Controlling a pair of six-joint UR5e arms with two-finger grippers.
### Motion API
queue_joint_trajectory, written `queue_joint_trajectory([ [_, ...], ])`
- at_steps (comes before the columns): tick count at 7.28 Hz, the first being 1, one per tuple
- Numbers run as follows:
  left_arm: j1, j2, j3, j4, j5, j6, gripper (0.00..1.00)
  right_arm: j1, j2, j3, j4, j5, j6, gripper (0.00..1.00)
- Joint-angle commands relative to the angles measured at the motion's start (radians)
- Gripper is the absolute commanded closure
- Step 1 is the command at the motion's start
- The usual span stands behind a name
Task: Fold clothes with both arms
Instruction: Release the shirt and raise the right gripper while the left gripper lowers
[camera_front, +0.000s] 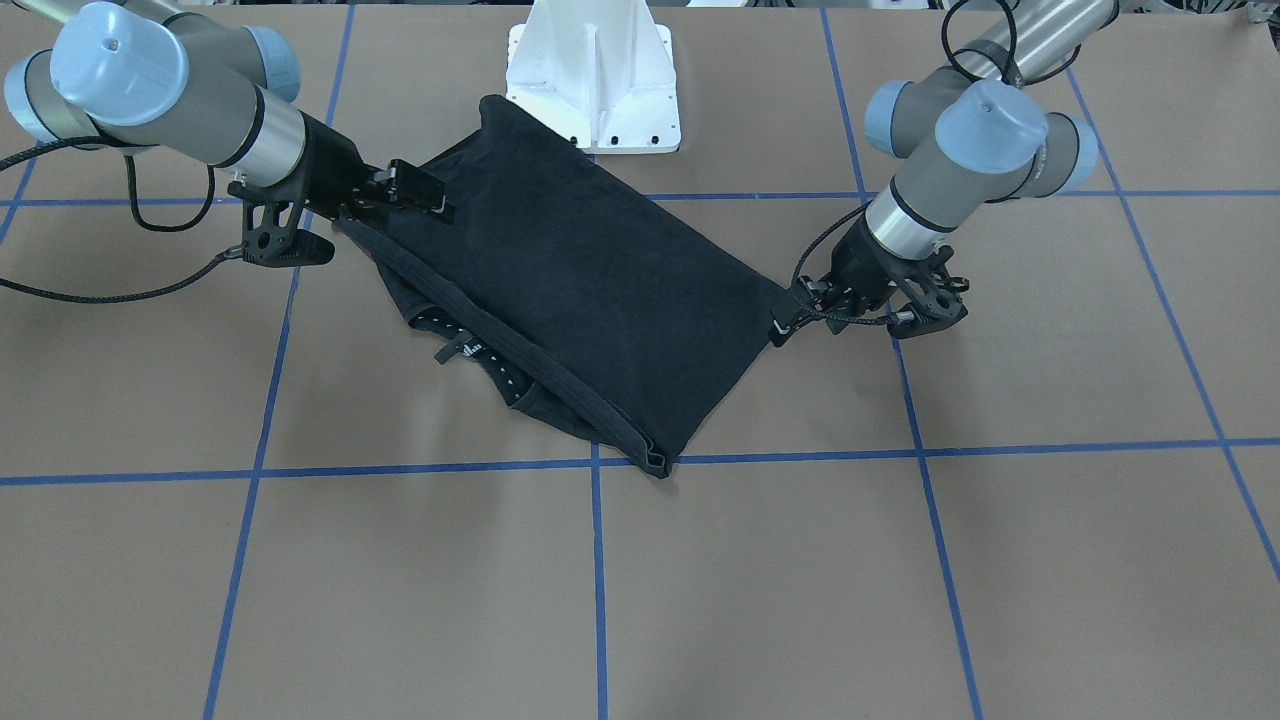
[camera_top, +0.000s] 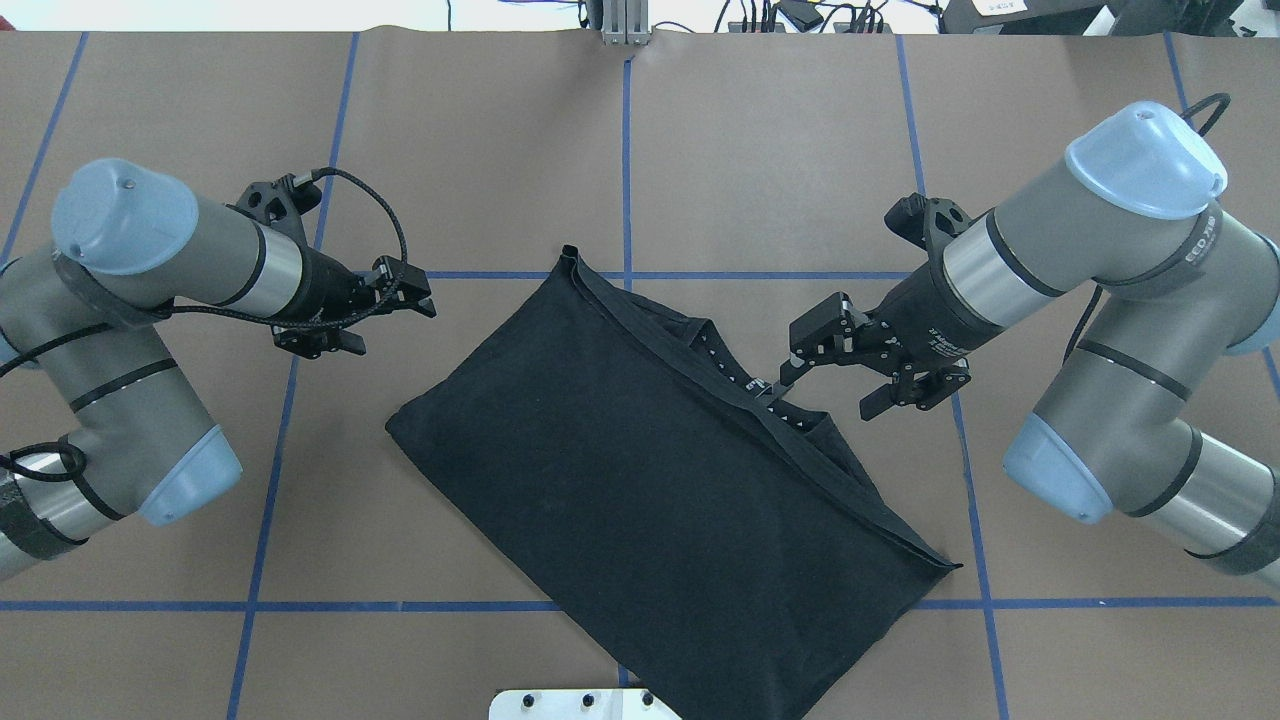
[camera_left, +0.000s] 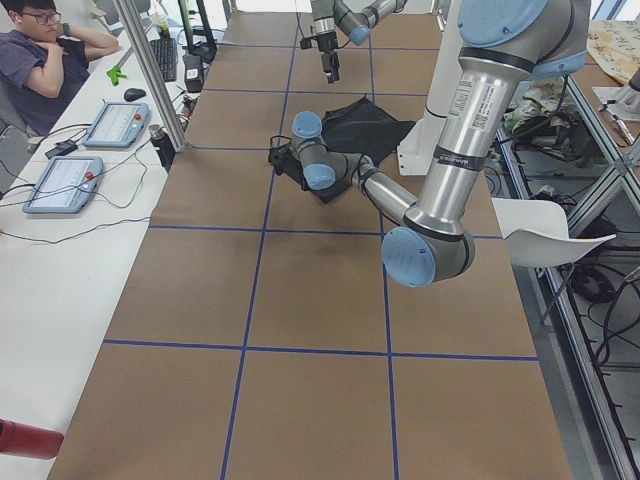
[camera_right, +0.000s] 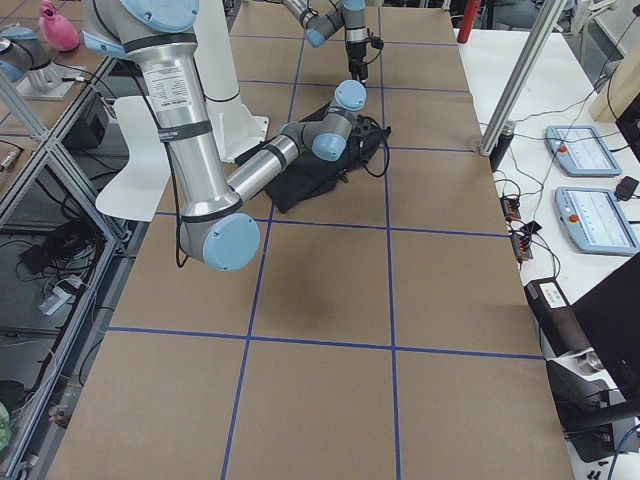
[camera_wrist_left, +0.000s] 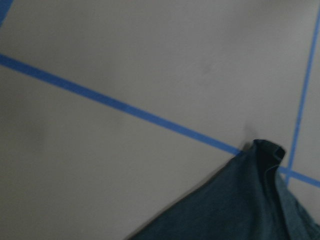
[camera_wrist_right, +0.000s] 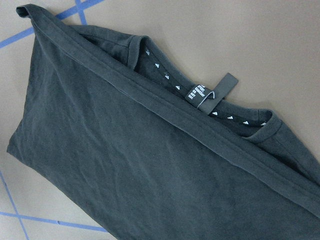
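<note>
Overhead exterior view gives the plainest reading. The brown table (camera_top: 760, 150) carries the black T-shirt (camera_top: 640, 480), which lies between the two claws. It is doubled over and set slantwise to the blue grid, with no print showing. One corner reaches the white mount plate (camera_front: 595, 90) on the robot's side.

The right arm (camera_top: 1100, 230) is held high, and the right claw (camera_top: 795, 350) hangs well above the neck opening, fingers apart and gripping nothing. Directly under its tips sit the collar (camera_wrist_right: 235, 122) and the small loop label (camera_wrist_right: 210, 92), both poking out past the folded-over hem.

The left arm (camera_top: 150, 250) holds the left claw (camera_top: 412, 295) off the cloth, also apparently parted and empty. The nearest cloth is the hem corner (camera_wrist_left: 265, 150), ahead of it and not touching.

The risks, as I judge them:
- The right claw may close on the label or on a single layer at the neck. A lift from there would drag the fold open rather than carry it.
- The left claw is nearer to the cloth than its partner. If one side rises first, the shirt would swing and bunch, and its slant would make any crease crooked.
- The corner by the mount plate could catch on its edge or bolts when pulled.
- Black fingers on black fabric make a missed pinch hard to notice.
</note>
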Motion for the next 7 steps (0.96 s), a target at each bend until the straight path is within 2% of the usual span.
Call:
queue_joint_trajectory([
  [1, 0.053, 0.038, 0.005, 0.004, 0.0, -0.004, 0.0, 0.005, 0.001, 0.001, 0.0, -0.001, -0.005, 0.0],
  [6, 0.132, 0.05, 0.017, 0.005, 0.002, -0.035, 0.01, 0.017, 0.001, 0.0, 0.0, -0.001, -0.005, 0.0],
  [7, 0.14, 0.052, 0.021, 0.005, 0.002, -0.035, 0.05, 0.022, 0.001, 0.0, 0.0, -0.001, -0.007, 0.0],
])
